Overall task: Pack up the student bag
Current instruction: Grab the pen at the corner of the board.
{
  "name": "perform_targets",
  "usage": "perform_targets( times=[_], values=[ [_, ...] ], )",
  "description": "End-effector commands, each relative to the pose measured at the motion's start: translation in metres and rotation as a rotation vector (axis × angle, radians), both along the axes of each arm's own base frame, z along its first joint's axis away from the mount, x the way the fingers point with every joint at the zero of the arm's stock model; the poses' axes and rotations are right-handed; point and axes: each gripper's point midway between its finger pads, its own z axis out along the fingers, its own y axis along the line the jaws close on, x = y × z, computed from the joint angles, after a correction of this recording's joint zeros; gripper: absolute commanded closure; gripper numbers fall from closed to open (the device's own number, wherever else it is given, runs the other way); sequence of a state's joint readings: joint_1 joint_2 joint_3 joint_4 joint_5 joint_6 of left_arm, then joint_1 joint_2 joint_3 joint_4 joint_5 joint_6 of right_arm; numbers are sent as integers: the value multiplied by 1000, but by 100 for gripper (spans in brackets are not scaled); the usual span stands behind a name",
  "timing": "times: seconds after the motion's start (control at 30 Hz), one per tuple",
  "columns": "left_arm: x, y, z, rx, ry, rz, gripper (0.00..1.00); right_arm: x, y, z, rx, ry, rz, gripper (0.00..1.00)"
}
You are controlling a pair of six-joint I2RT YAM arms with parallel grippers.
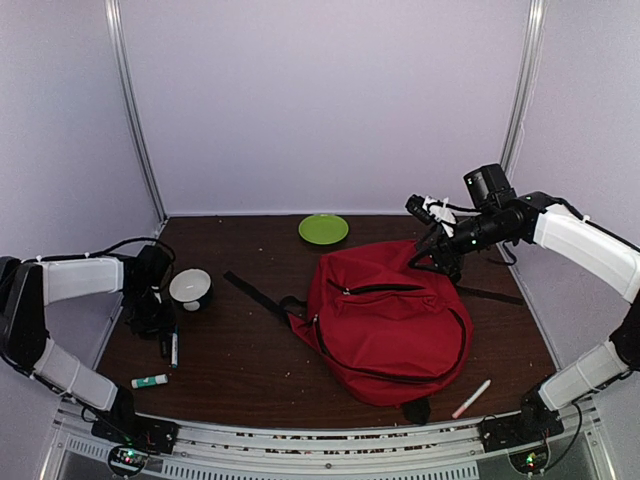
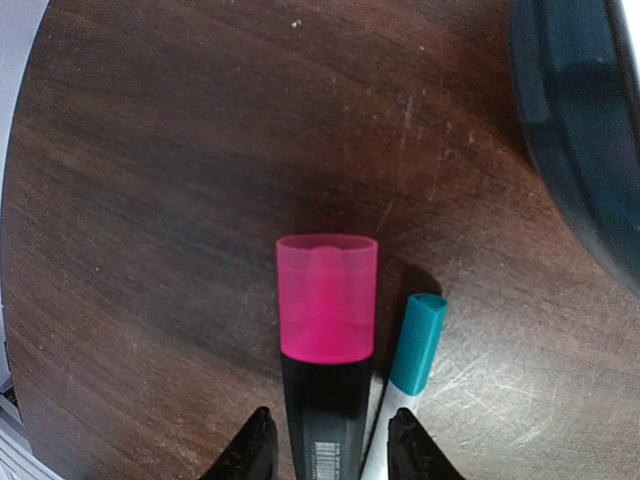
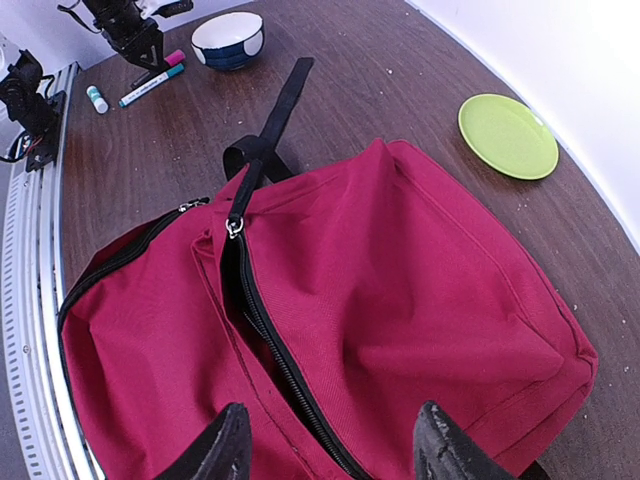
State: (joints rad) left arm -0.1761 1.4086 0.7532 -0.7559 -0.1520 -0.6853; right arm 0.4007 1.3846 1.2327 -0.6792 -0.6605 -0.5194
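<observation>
**Left claw brackets a pink highlighter; right claw hovers over the student bag**

Read the overhead view as a clock, with 12 at the back wall and 6 at the arm bases. The student bag [image 1: 385,320], a red backpack with black zippers, lies on the brown table [image 1: 250,350] just toward 3 o'clock of its middle. One black strap [image 1: 250,290] trails out toward 10 o'clock.

The right gripper [image 1: 440,262] is raised above the bag's 1 o'clock edge. Its wrist camera shows the two fingers standing apart, with red fabric and a zipper line between them. They are open and clear of the cloth.

The left gripper [image 2: 332,452] is low over the table at 9 o'clock. Its fingertips flank the black barrel of a pink-capped highlighter [image 2: 327,300] lying on the wood. A teal-capped marker [image 2: 415,345] lies just beside the highlighter at its 3 o'clock, its white barrel running in by the fingertip on that side. The fingers sit very near the highlighter's barrel, but it cannot be told whether they are clenched on it. A dark blue bowl [image 2: 580,130], white inside, stands near the left gripper at its 1 o'clock.

A lime-green plate [image 1: 323,229] sits at 12 o'clock by the far edge, apart from the bag. A green-capped glue stick [image 1: 150,381] lies at 8 o'clock. A pink-and-white pen [image 1: 471,398] lies at 5 o'clock, just beside the bag.
</observation>
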Motion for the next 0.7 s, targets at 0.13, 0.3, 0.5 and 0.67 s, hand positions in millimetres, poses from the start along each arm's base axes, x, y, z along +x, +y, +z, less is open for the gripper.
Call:
perform_targets(
  times=[0.13, 0.3, 0.5, 0.67],
  values=[
    [-1, 4, -15, -14, 7, 26, 64, -2, 1, 1, 17, -1, 19, 44],
    [-3, 1, -23, -28, 30, 21, 64, -2, 0, -1, 14, 4, 20, 44],
    [-6, 2, -25, -31, 39, 23, 65, -2, 1, -4, 12, 18, 26, 44],
    [-9, 4, -24, -37, 46, 29, 78, -2, 1, -3, 14, 16, 27, 44]
  ],
)
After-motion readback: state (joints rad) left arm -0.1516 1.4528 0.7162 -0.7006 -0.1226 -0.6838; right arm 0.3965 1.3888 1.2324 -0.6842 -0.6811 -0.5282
